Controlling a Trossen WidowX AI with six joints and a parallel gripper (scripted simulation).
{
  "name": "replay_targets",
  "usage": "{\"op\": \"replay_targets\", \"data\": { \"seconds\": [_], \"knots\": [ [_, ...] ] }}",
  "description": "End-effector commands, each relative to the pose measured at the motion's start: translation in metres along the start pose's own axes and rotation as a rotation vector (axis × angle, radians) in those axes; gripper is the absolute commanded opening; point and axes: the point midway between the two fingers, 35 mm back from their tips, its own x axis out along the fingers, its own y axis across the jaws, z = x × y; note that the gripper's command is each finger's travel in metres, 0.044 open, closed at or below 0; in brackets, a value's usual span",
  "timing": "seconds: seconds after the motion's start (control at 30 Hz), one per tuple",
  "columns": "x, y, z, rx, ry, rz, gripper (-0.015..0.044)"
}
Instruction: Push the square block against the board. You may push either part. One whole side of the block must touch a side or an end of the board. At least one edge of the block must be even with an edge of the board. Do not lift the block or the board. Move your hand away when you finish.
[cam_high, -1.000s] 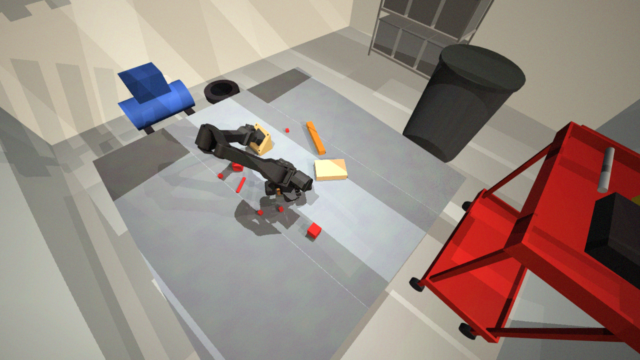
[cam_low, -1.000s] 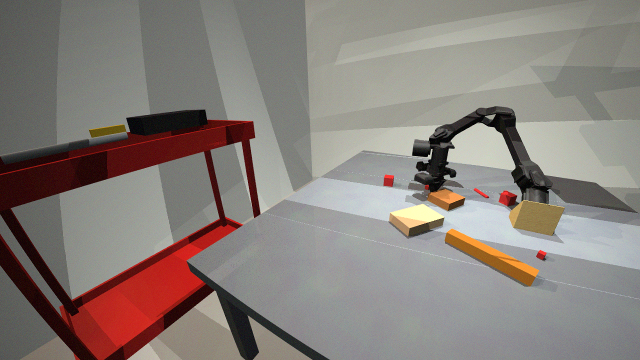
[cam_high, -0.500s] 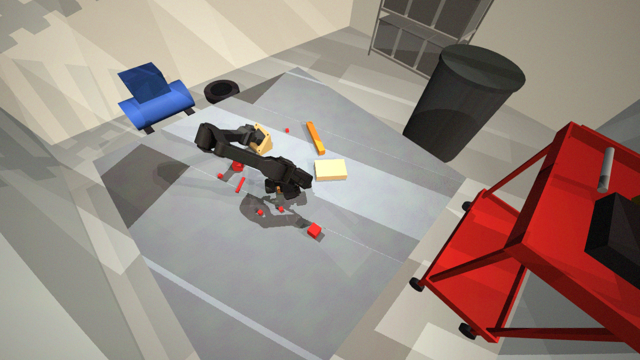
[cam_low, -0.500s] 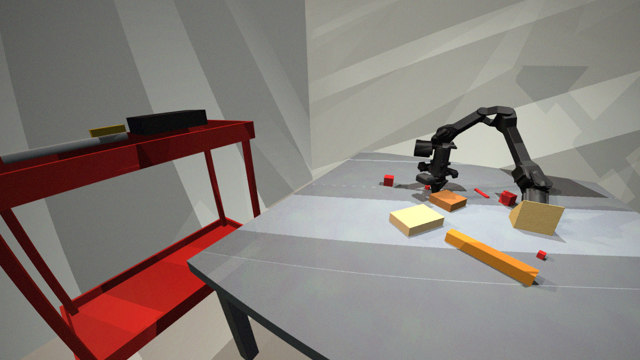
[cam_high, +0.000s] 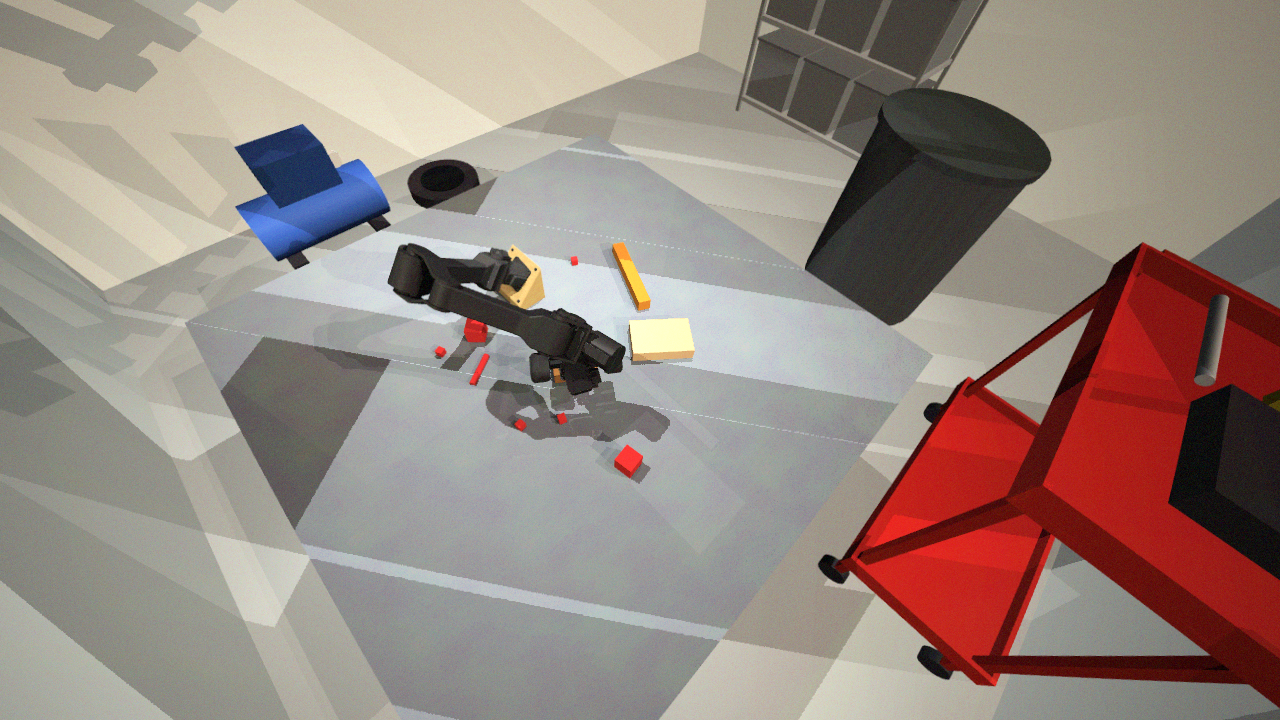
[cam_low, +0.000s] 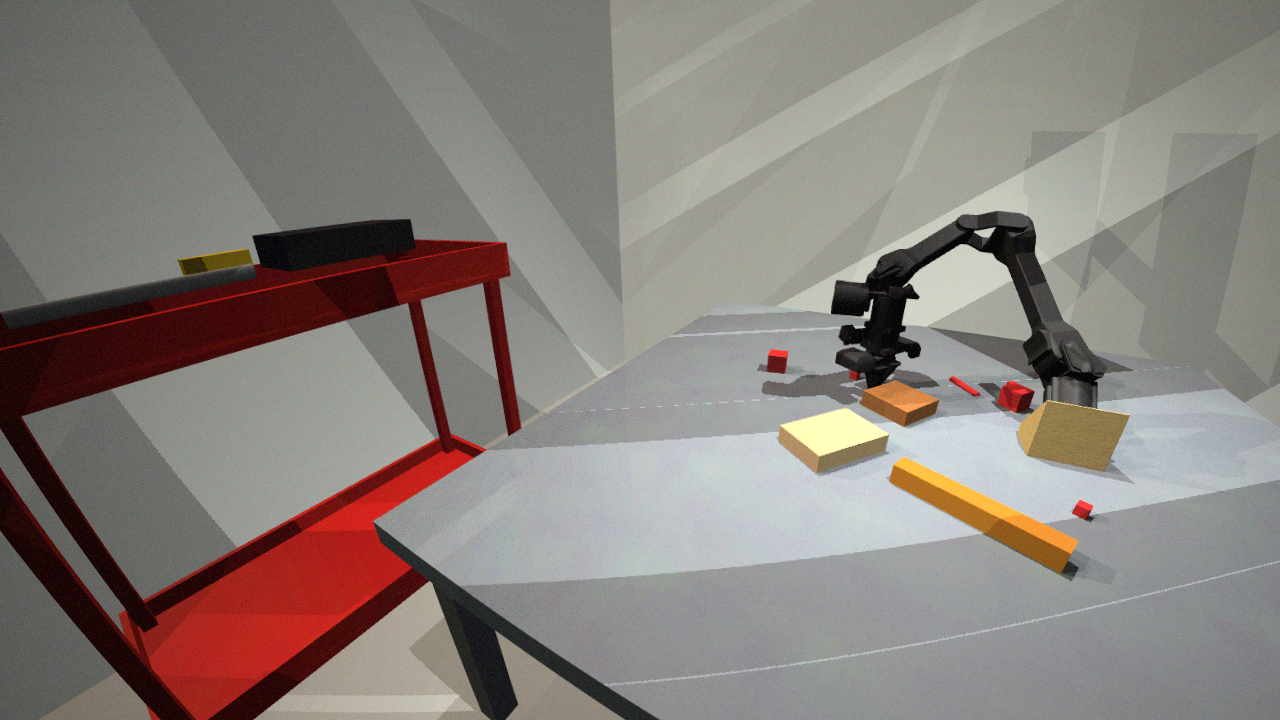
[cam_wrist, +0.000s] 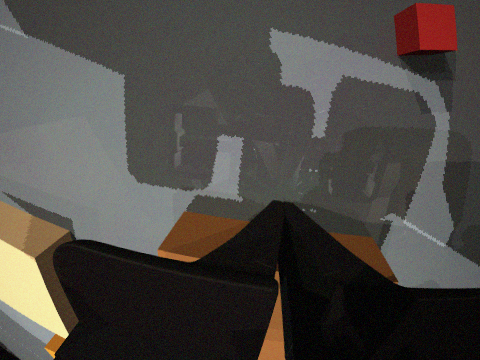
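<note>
A closed, empty claw stands at a brown block's edge; a low, slow, centred push should keep it from twisting.

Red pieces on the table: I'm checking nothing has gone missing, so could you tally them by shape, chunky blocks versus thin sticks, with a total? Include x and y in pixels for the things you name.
Chunky red blocks (cam_high: 573, 260) (cam_high: 475, 331) (cam_high: 439, 351) (cam_high: 520, 424) (cam_high: 561, 418) (cam_high: 628, 461) (cam_low: 776, 360) (cam_low: 853, 375) (cam_low: 1015, 396) (cam_low: 1082, 509) (cam_wrist: 432, 29): 6
Thin red stick (cam_high: 479, 368) (cam_low: 964, 385): 1
Total: 7
</note>
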Motion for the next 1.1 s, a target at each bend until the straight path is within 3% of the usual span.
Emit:
{"op": "replay_targets", "data": {
  "seconds": [0.0,1.07],
  "knots": [
    [0.002,0.000,-0.007,-0.005,0.010,-0.002,0.0000],
    [0.002,-0.001,-0.029,-0.005,0.011,-0.002,0.0000]
  ]
}}
